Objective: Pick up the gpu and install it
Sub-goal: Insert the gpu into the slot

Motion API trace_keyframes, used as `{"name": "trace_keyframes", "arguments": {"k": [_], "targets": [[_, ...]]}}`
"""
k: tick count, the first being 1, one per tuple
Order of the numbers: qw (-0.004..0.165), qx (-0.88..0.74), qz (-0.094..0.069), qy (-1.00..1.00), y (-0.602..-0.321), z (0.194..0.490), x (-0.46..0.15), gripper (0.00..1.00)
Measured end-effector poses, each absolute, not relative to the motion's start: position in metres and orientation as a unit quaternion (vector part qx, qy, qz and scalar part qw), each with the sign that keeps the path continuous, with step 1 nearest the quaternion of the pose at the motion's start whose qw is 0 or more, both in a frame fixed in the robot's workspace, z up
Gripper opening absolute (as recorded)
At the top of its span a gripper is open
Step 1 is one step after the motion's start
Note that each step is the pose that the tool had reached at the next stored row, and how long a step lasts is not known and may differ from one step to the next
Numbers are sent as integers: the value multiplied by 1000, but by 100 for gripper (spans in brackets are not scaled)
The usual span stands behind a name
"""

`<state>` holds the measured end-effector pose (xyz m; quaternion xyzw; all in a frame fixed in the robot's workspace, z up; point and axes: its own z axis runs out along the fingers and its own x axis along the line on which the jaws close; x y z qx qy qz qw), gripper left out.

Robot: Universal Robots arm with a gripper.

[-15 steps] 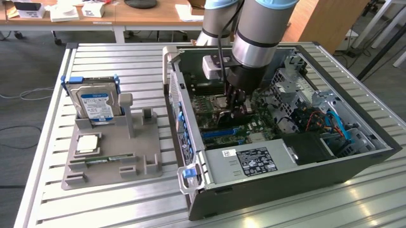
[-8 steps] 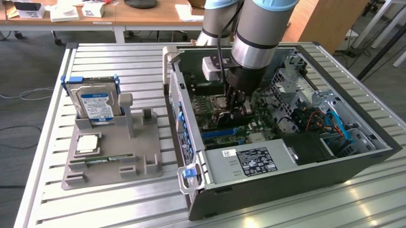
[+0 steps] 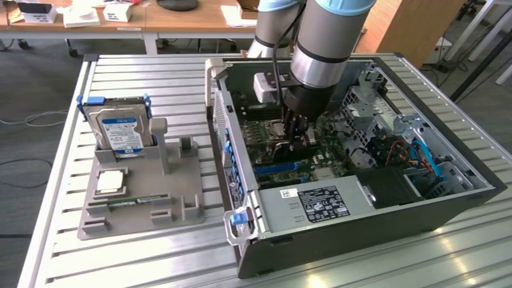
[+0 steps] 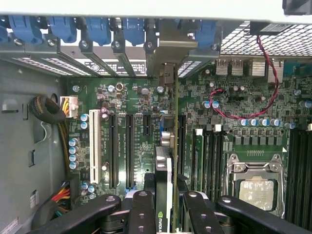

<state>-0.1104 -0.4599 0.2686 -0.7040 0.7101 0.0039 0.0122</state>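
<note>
– Down inside the open computer case [image 3: 360, 240], at about three o'clock from the parts holder in the exterior view, what has the gripper [image 3: 298, 143] got?

– The gpu [image 4: 165, 170]. From the wrist view the card is seen edge-on, a thin dark blade, with the black fingers [image 4: 141, 212] pressed against its two faces. So the gripper [image 4: 168, 217] is narrowed onto the card and holding it.

– Where does the card sit?

– Upright over the motherboard [image 4: 131, 97], running parallel to the long black expansion slots [image 4: 129, 151] just beside it. Its silvery bracket [image 4: 168, 53] reaches the rear wall, among the row of blue latches [image 4: 97, 29]. Whether its edge is fully down in a slot, I cannot tell.

– And around it?

– A processor socket [image 4: 256, 187] lies off to one side, past the memory slots. In the exterior view the arm [image 3: 324, 42] comes down from twelve o'clock, and the power supply [image 3: 316, 204] lies at six o'clock from the gripper.

– Outside the case?

– At nine o'clock, on the slatted table [image 3: 120, 78], a grey holder [image 3: 180, 180] carries a hard drive [image 3: 120, 129] standing upright, a square chip [image 3: 110, 182] and a memory stick [image 3: 136, 202].
</note>
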Motion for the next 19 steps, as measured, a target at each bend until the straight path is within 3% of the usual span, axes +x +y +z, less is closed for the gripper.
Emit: {"name": "trace_keyframes", "arguments": {"k": [19], "targets": [[12, -704, 4, 710, -460, 263, -111, 27]]}}
